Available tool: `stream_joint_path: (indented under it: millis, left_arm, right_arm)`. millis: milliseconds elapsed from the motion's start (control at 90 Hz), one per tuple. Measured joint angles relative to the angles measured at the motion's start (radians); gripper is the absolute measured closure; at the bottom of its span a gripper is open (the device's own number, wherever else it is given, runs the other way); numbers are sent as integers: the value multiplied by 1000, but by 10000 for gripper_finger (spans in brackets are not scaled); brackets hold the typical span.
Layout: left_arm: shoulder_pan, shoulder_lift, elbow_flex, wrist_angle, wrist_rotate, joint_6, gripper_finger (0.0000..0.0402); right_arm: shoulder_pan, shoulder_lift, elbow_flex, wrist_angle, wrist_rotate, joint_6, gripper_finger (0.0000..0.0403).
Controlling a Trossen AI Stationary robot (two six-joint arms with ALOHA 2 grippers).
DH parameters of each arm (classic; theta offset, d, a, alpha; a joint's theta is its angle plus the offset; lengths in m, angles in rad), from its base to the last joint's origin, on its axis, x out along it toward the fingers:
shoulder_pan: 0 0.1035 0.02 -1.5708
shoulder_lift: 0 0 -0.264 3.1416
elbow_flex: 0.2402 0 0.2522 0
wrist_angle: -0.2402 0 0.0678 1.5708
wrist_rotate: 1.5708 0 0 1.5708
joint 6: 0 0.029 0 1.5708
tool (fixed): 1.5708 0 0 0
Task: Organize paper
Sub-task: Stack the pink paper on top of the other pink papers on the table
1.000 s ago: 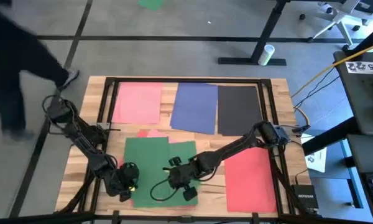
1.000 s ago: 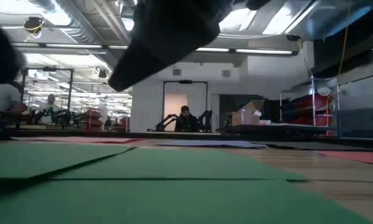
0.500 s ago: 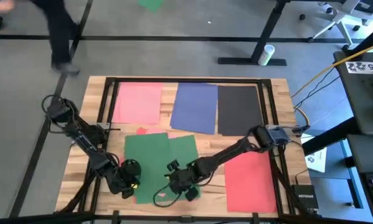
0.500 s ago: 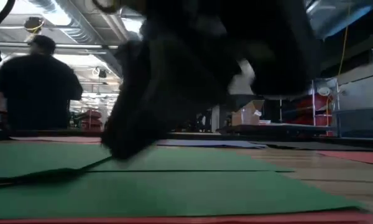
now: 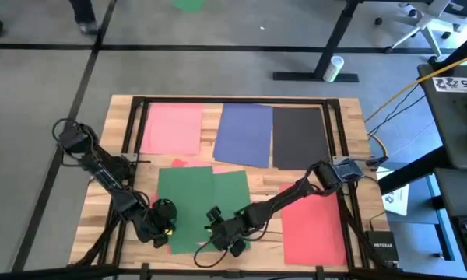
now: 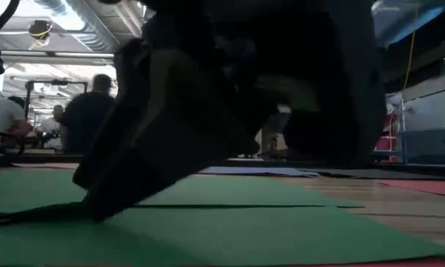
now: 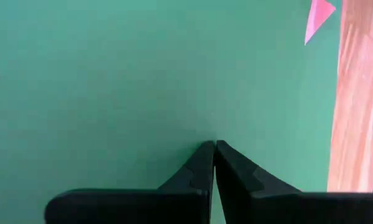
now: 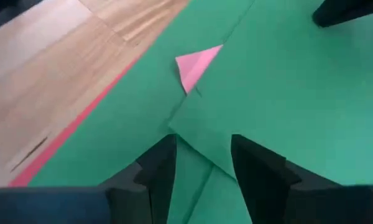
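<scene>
i am working low over the two overlapping green sheets (image 5: 202, 204) at the near middle of the wooden table (image 5: 350, 117). my left gripper (image 5: 165, 216) is pressing down on the left green sheet near its near left corner, and its fingers (image 7: 202, 165) are closed tip to tip against the paper, pinching nothing that i can make out. my right gripper (image 5: 220, 233) is hovering at the near edge of the right green sheet, just beside the left one, with its fingers (image 8: 158, 163) spread apart over the spot where one green sheet is lying across the other. a small pink corner (image 8: 196, 64) is peeking out between the green sheets there, and another pink corner (image 5: 177, 163) is showing at the far left edge of the green pair. a red edge (image 8: 68, 134) is running under the green paper next to bare wood.

along the far side of the table a pink sheet (image 5: 173, 128) is lying on the left, a blue sheet (image 5: 244, 134) in the middle and a black sheet (image 5: 299, 138) on the right, blue and black touching. a red sheet (image 5: 314, 225) is lying at the near right.
</scene>
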Motion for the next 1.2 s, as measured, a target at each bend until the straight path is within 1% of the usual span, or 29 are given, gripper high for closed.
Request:
stream_joint_path:
  millis: [300, 467, 767, 844, 911, 978, 1056, 1089, 1200]
  left_arm:
    - [0, 0, -1, 4, 0, 19, 401]
    - [0, 0, -2, 8, -1, 20, 401]
    - [0, 0, -2, 11, -1, 27, 401]
    - [0, 0, -3, 16, -1, 41, 401]
    - [0, 3, -4, 43, -5, 71, 402]
    - [1, -2, 0, 67, -4, 118, 402]
    - [1, -14, 20, 34, -3, 159, 402]
    - [1, -21, 28, 15, 3, 173, 402]
    - [1, -48, 62, -67, 5, 196, 401]
  right_arm:
    - [0, 0, 0, 25, 10, -18, 257]
    - [0, 0, 0, 38, 86, -22, 261]
    - [-2, 0, 0, 78, 114, -32, 282]
    - [-6, 0, 0, 81, 103, -40, 295]
    - [-8, 0, 0, 81, 103, -41, 314]
    - [-9, 0, 0, 81, 104, -48, 342]
    - [-9, 0, 0, 81, 104, -48, 382]
    - [-9, 0, 0, 80, 104, -48, 392]
    - [-9, 0, 8, 60, 124, -46, 394]
